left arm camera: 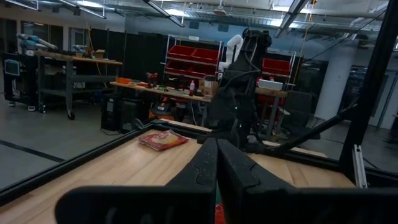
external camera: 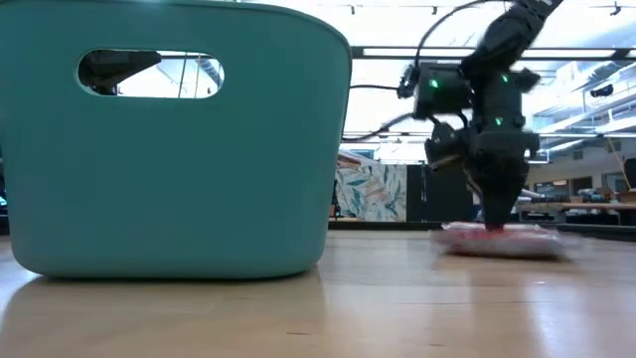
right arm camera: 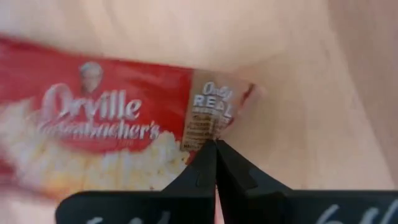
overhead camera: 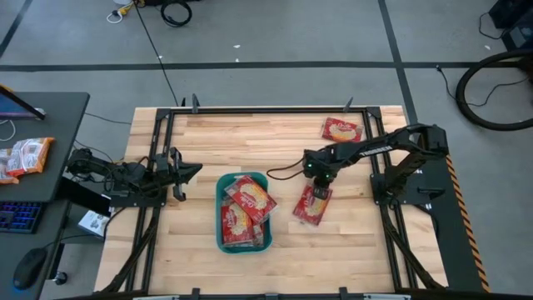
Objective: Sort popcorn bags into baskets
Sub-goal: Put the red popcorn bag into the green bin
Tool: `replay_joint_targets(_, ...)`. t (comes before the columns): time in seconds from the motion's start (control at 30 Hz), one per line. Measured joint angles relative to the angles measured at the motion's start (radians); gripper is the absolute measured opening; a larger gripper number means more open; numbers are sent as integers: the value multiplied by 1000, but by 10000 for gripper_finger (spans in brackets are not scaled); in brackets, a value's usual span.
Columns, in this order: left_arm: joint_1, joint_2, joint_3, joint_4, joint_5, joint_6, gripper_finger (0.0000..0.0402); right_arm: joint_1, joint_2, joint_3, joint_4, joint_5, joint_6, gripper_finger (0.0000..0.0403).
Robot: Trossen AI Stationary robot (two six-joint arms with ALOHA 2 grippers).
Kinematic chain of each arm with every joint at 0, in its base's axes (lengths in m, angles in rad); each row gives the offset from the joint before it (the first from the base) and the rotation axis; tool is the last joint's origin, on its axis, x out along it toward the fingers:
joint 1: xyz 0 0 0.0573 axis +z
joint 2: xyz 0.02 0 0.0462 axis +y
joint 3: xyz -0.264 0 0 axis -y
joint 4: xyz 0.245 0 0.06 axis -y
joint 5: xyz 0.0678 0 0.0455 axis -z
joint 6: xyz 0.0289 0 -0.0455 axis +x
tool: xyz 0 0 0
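Note:
A teal basket (overhead camera: pixel 220 237) stands at the table's middle near side and holds several red popcorn bags (overhead camera: pixel 246 204). One popcorn bag (overhead camera: pixel 311 208) lies flat on the table to the basket's right. My right gripper (overhead camera: pixel 317 188) stands over that bag's far end, pointing down, shut on it. Another popcorn bag (overhead camera: pixel 340 129) lies flat near the far right corner. My left gripper (overhead camera: pixel 188 172) is shut and empty, level above the table to the left of the basket. My right gripper meets the popcorn bag's edge (right arm camera: pixel 205 138) beside its brown corner panel, with the two fingertips (right arm camera: pixel 209 163) closed together there. The fingers come from above, pointing down (external camera: pixel 494 219). The bag (external camera: pixel 502 242) lies flat on the table under them.
The basket (external camera: pixel 169 149) fills the left of the low view. Black frame rails (overhead camera: pixel 158 142) run along the table's left and right sides. A side desk on the left holds an orange-and-white snack packet (overhead camera: pixel 25 157), a keyboard and a mouse. Bare wood lies near the front right.

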Motion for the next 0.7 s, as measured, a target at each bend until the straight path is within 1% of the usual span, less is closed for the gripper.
replay_joint_targets(0.2,0,0,0,0,0,0,7,62,-2,189,-136,5,-21,4)
replay_joint_targets(0.37,0,0,0,0,0,0,7,143,-3,345,-202,49,-24,2)
replay_joint_targets(0.7,0,0,0,0,0,-6,7,302,-3,620,-271,96,-13,1)
